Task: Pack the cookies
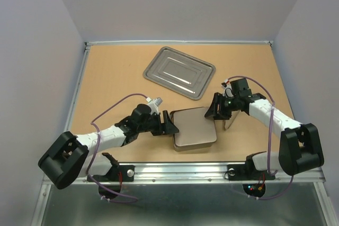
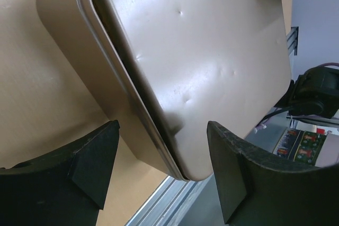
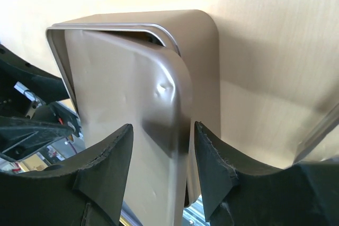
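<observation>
Left fingers [image 2: 95, 162] stand spread wide, grasping nothing, at the left side of a tan tin [image 1: 195, 128] on the bench [image 1: 116, 78]. Right fingers [image 3: 106, 168] are parted too, clenched on nothing, and the edge of the tin's lid shows in their gap. The dented lid [image 2: 201, 51] lies askew over the rim, not seated. No view shows the cookies; the lid hides the tin's inside. Farther back, a silver tray [image 1: 179, 72] lies apart from the tin.
</observation>
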Action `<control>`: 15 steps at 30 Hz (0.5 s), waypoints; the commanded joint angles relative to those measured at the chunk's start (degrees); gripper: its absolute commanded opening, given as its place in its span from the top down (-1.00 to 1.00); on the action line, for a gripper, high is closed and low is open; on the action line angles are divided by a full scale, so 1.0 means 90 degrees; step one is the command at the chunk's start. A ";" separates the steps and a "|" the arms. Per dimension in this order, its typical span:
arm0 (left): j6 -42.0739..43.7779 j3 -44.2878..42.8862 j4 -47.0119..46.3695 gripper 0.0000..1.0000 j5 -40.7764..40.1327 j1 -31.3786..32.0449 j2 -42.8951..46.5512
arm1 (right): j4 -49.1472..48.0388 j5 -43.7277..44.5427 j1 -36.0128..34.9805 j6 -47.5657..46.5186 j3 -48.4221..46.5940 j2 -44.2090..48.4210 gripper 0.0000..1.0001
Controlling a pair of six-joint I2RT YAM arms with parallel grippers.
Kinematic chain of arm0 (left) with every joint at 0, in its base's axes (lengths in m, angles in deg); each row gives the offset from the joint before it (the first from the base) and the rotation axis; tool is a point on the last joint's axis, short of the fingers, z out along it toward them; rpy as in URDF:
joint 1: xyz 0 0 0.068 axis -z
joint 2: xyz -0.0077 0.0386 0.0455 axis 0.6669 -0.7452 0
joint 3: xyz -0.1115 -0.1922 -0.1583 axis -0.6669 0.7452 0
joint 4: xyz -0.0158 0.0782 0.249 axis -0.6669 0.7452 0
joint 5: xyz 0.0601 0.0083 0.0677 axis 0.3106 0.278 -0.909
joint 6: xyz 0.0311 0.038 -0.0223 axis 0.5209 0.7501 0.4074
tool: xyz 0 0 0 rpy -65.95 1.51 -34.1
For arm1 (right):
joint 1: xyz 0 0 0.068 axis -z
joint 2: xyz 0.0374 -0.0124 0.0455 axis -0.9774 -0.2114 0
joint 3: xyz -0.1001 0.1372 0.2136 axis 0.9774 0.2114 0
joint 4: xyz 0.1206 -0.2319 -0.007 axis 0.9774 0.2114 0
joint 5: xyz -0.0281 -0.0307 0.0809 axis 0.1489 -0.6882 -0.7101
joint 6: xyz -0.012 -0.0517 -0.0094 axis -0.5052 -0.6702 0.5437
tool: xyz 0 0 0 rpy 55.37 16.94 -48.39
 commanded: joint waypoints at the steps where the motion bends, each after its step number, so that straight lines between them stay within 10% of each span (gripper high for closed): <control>1: 0.0207 0.0082 -0.0497 -0.55 0.0318 -0.0098 -0.0088 | 0.0103 0.0236 -0.0041 -0.0098 -0.0023 0.0149 -0.11; 15: 0.0217 0.0013 -0.0653 -0.55 0.0494 -0.0118 -0.0157 | 0.0357 0.1184 -0.0041 -0.0039 -0.0159 -0.0261 0.00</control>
